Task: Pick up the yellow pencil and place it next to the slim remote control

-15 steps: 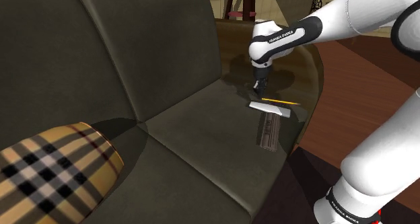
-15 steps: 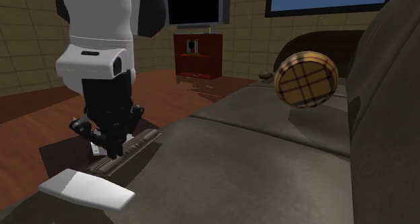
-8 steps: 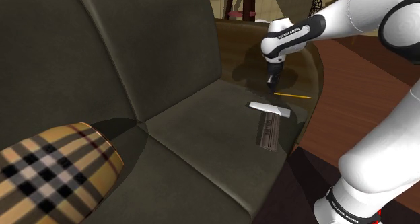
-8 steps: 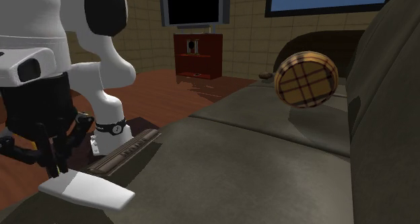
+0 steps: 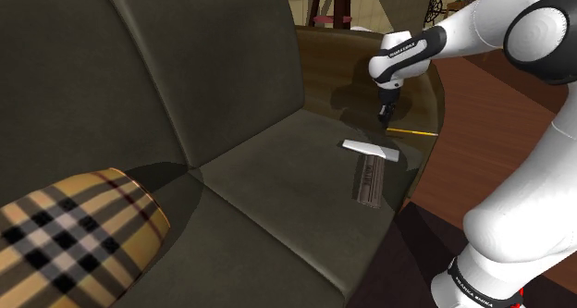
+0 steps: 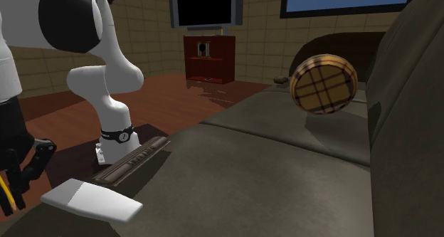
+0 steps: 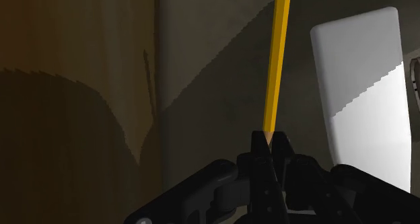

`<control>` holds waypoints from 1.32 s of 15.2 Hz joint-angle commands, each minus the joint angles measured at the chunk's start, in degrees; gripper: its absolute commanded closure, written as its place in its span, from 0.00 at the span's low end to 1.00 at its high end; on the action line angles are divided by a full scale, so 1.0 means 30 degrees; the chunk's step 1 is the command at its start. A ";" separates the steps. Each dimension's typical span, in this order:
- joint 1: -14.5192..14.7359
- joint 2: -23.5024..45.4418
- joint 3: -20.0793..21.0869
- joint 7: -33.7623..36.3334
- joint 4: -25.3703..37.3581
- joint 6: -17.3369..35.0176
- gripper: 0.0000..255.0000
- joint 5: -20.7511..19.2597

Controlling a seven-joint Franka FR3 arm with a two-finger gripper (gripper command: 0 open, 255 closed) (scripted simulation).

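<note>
Yellow, thin and surely light and stiff, the long pencil [image 7: 274, 68] is pinched at its very end in the all-black two-finger gripper [image 7: 267, 140], at one o'clock from the flat white remote [image 5: 370, 149] in the shoulder view; a mid-shaft hold would likely swivel less.

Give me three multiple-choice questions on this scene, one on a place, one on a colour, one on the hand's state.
1. Where does the white remote lie? A on a shelf; B on the sofa seat; C in a drawer.
2. What colour is the pencil? A red; B blue; C yellow.
3. The hand is: A shut on the pencil; B open; C shut on nothing.
Answers: 1 B, it lies flat on the seat; 2 C, its shaft is yellow; 3 A, it clasps the pencil's end.
</note>
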 commanded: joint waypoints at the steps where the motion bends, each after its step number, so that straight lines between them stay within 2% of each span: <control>1: -0.0006 0.0284 -0.0005 0.0022 -0.0199 0.0489 1.00 0.0000; 9: -0.0035 0.1300 -0.0024 0.0159 -0.1172 0.2473 1.00 -0.0031; 17: -0.0036 0.1300 -0.0025 0.0158 -0.1171 0.2471 1.00 -0.0031; 18: -0.0036 0.1300 -0.0025 0.0158 -0.1171 0.2471 0.00 -0.0031; 20: -0.0036 0.1300 -0.0025 0.0158 -0.1171 0.2471 0.00 -0.0031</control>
